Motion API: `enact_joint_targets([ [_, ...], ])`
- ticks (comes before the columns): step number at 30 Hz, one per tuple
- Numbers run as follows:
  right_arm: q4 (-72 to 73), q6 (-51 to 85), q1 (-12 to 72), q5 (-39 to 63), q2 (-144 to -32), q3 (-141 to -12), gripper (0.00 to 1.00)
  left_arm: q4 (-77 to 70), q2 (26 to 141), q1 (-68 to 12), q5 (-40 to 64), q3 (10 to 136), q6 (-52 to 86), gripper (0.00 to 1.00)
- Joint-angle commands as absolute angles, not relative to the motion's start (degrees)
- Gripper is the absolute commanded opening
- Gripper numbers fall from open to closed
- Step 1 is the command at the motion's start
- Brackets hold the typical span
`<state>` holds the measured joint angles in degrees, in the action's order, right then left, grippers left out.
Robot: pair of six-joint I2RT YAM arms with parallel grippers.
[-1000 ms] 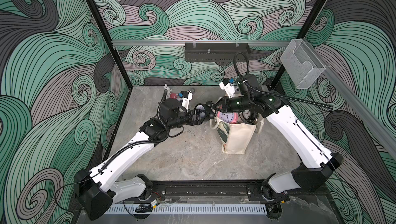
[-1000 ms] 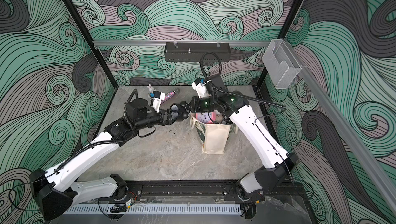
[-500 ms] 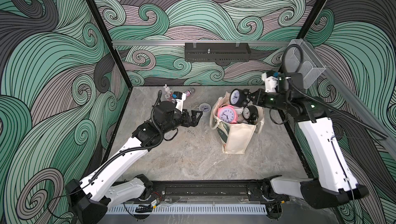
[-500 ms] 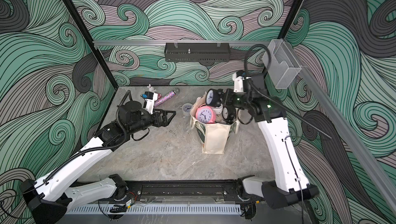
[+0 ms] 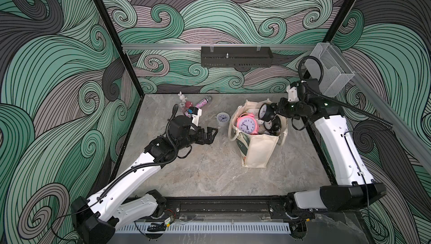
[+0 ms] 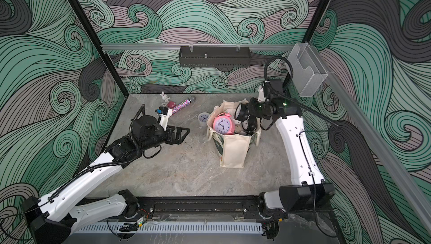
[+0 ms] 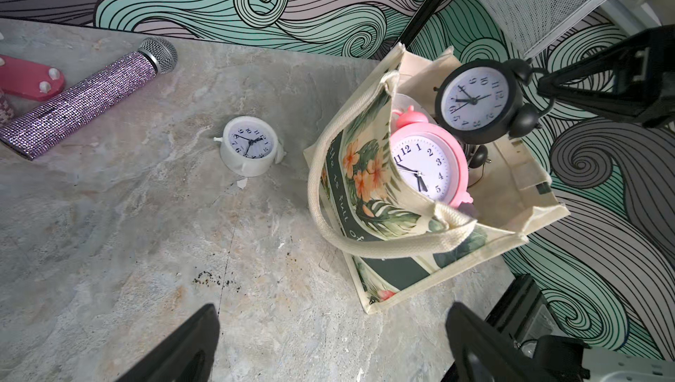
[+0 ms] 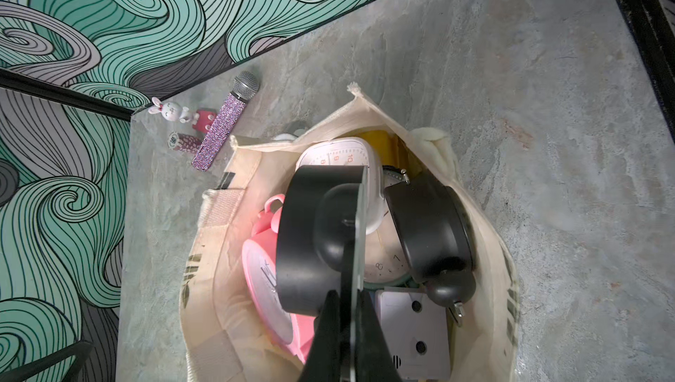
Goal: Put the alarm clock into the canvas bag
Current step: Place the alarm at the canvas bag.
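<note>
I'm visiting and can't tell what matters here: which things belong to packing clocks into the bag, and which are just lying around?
Part of the job: canvas bag; black clock, held above it by the right gripper; pink clock inside the bag; white clock on the table beside the bag.

Just lying about: glittery microphone, toy bunny, red block.

Blk clock, cream floral bag.

The right tool holds a black clock over the canvas bag. A pink clock sits inside. At the bag's nine o'clock, the left tool gapes wide above the desk.
</note>
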<state>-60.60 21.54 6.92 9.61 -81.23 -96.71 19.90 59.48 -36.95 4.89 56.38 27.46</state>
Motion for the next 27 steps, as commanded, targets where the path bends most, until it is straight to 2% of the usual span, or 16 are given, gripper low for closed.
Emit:
enact_joint_targets([
  [1,-59.33,20.35,6.44,10.65,-81.15,-96.17,0.00,20.09,59.07,-36.88,4.58,56.23,27.62,0.99],
  [10,-58.62,20.32,3.01,15.54,-82.86,-91.69,0.02,18.69,59.99,-36.85,5.26,54.84,28.43,0.99],
  [13,-58.74,20.04,2.29,14.42,-82.80,-89.74,0.20,18.63,60.85,-36.85,5.54,55.32,28.30,0.99],
  [16,-58.76,19.45,2.20,12.17,-82.44,-88.13,0.29,18.45,61.16,-36.84,5.54,55.43,27.93,0.99],
  [17,-58.83,19.13,2.20,11.44,-82.60,-87.86,0.28,18.31,61.32,-36.83,5.53,55.42,27.80,0.99],
  [19,-59.03,18.81,2.20,11.28,-82.75,-87.56,0.19,18.24,61.69,-36.83,5.62,55.45,27.70,0.99],
  [20,-59.00,18.87,2.26,11.02,-82.63,-87.59,0.19,18.29,61.86,-36.85,5.54,55.45,27.63,0.99],
  [21,-58.97,18.97,2.35,10.54,-82.53,-87.54,0.25,18.26,61.94,-36.84,5.46,55.46,27.68,0.98],
  [22,-58.86,18.96,2.46,10.09,-82.61,-87.63,0.40,18.25,62.01,-36.85,5.32,55.35,27.75,0.99],
  [23,-58.88,18.65,2.54,10.17,-82.91,-87.76,0.47,18.15,62.12,-36.83,5.19,55.24,27.73,0.99],
  [27,-59.43,17.50,4.39,6.91,-82.87,-89.03,0.50,18.25,62.56,-36.83,5.10,55.35,27.62,0.99],
])
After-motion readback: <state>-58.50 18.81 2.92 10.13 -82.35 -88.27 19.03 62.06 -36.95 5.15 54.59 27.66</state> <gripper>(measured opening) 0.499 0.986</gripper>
